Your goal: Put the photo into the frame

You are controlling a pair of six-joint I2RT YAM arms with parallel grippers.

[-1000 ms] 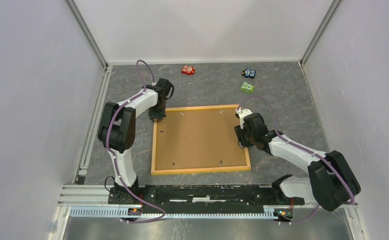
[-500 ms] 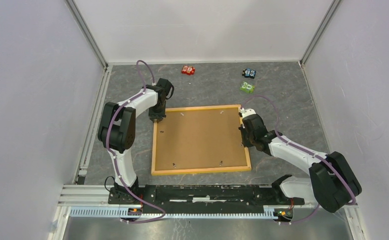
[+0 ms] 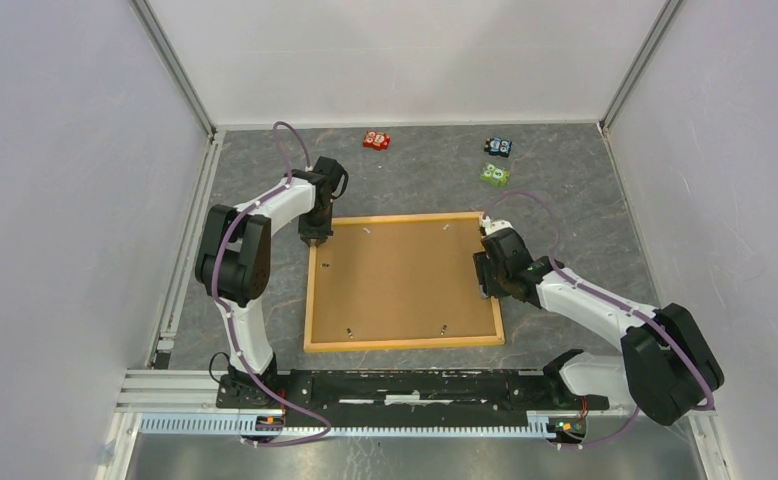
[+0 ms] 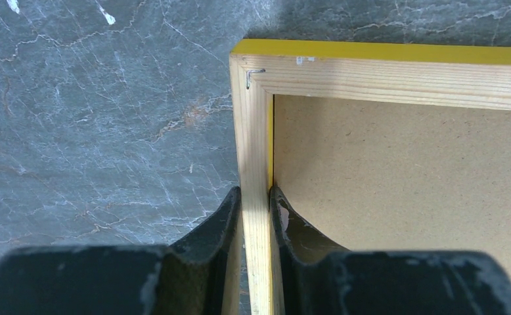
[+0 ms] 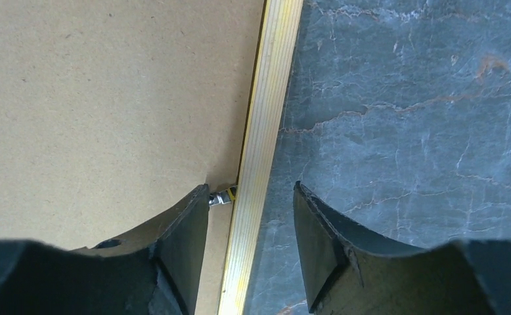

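Top camera looking down from behind over the grey marbled table [image 3: 565,180], wrist cameras peering close along their jaws, all sharing the thin yellow-orange wooden frame [image 3: 403,343] between them.

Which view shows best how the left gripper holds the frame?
The left wrist view: the left gripper pinches the frame at its left rail, one finger on each side. The top view shows it small, from above, near the far-left corner. The right wrist view does not show it.

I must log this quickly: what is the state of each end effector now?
Left end effector: closed on the frame, at its left rail near the far corner.
Right end effector: open, astride the right rail, gripping nothing.
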